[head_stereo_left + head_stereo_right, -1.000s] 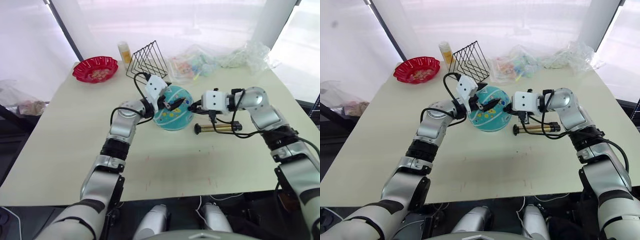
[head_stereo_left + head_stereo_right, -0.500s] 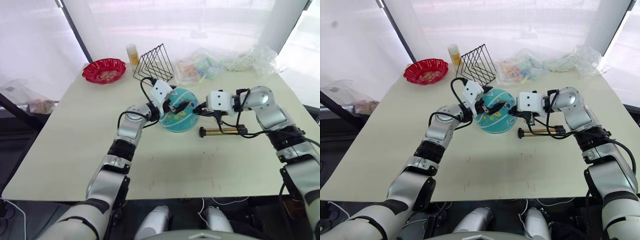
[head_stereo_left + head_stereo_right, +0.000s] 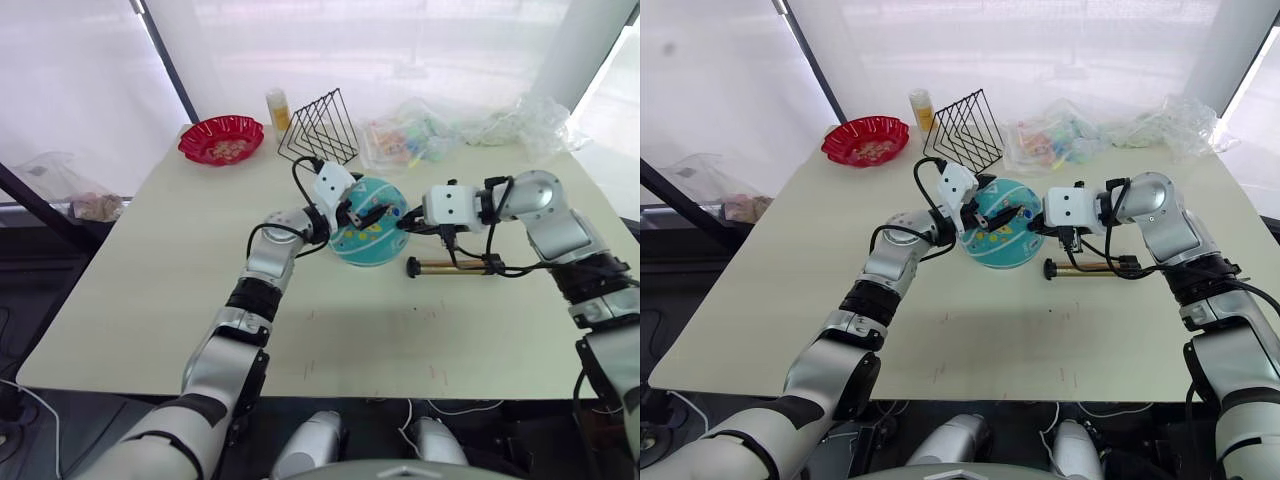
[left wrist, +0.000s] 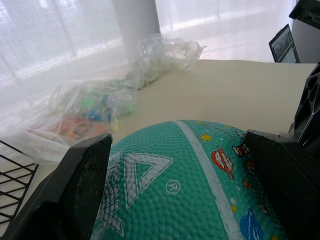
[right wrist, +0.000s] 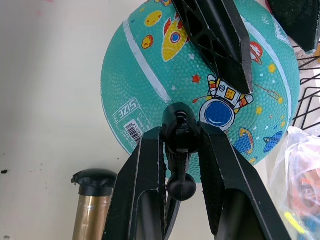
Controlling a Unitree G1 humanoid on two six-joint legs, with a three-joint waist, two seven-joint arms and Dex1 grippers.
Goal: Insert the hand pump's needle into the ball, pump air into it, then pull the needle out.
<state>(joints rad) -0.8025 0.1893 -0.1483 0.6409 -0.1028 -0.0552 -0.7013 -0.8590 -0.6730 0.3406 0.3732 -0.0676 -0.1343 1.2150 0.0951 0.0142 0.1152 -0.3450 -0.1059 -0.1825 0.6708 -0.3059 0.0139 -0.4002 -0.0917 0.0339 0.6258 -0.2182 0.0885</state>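
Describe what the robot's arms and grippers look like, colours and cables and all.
Both arms are silver-grey metal segments with black joints and looping black cables. Each wrist carries a white boxy housing. The left gripper and right gripper have black, ribbed, wedge-shaped fingers.

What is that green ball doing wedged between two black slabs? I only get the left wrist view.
Observer: Those slabs are the left arm's jaws, clasping the ball, which rests on the table.
Operator: Is anything else touching it?
Observer: Yes. The right arm's jaws pinch the needle by its black fitting, pressed against the ball's side. The pin itself is hidden.
Operator: And where is the pump?
Observer: The pump lies flat on the table beside the ball, with neither arm holding its barrel.
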